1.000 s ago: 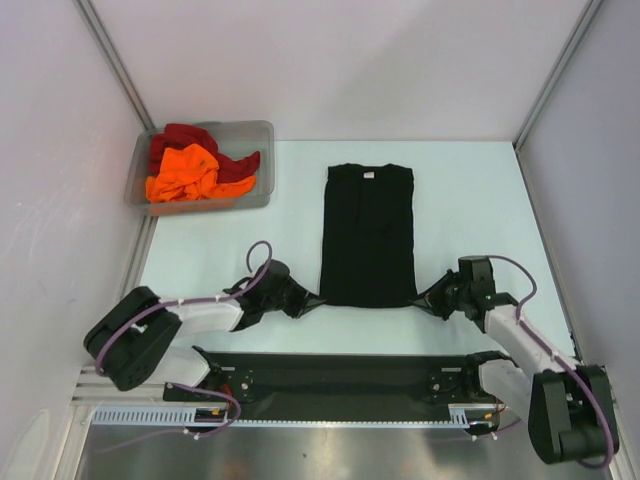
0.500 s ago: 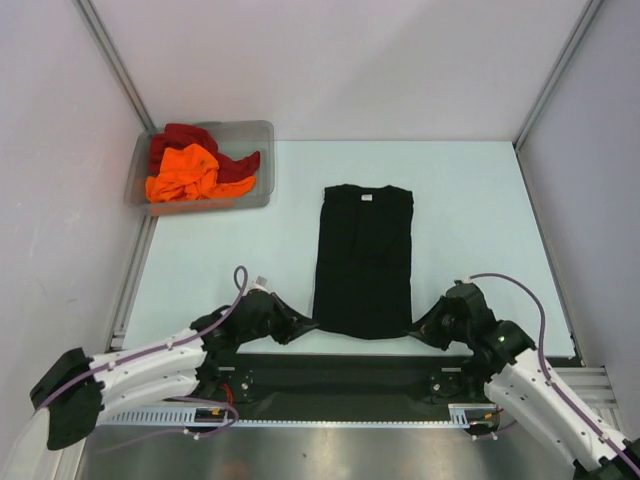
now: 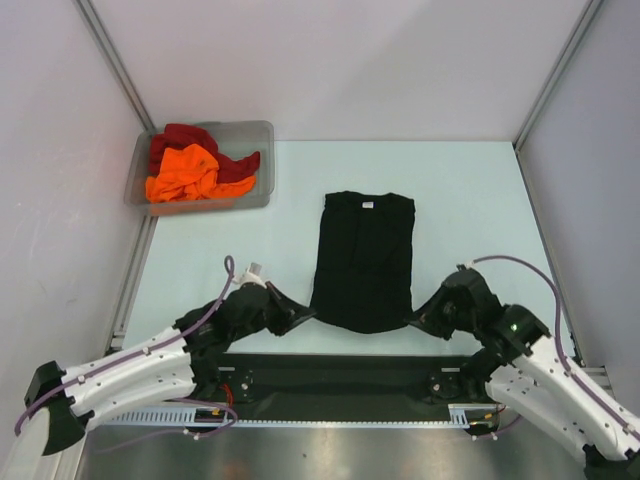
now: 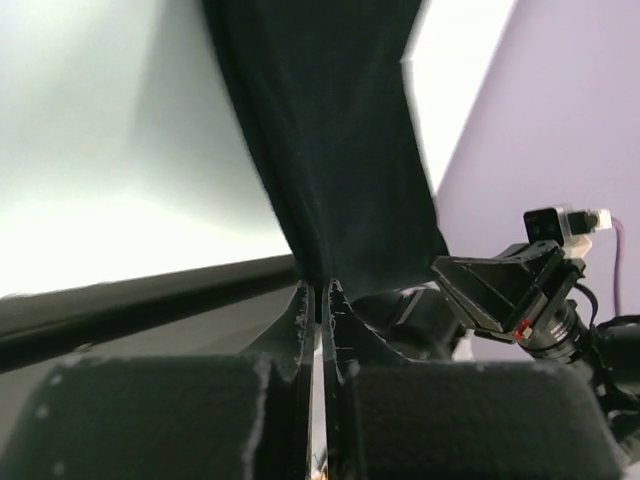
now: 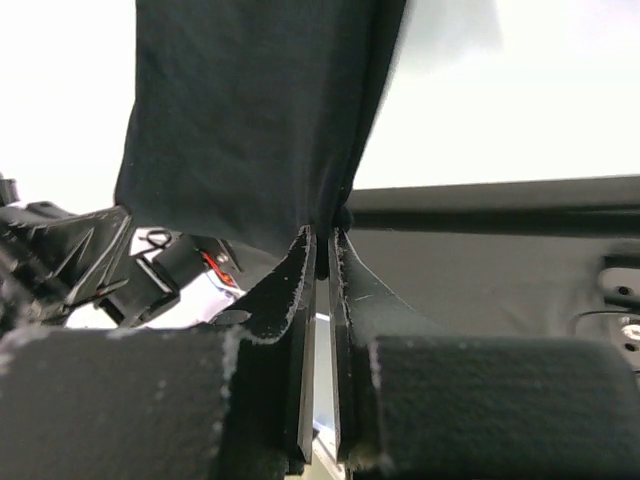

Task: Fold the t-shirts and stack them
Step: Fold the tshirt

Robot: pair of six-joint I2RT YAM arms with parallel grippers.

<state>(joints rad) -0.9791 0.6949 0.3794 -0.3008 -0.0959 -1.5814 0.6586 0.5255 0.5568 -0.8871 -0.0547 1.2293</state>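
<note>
At the near edge of the pale counter (image 3: pixel 470 200), left tool (image 4: pixel 318 300) and right tool (image 5: pixel 321 245) each pinch shut on a hem corner of the black soft-cloth t-shirt (image 3: pixel 365 255); uneven travel likely skews the fold, or thin cloth slips free.

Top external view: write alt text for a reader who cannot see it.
Two robot arms pinch the near corners of a narrow black t-shirt lying on a pale table, left hand and right hand each shut on one corner. A clear bin at far left holds a crumpled orange t-shirt and dark red t-shirt.
</note>
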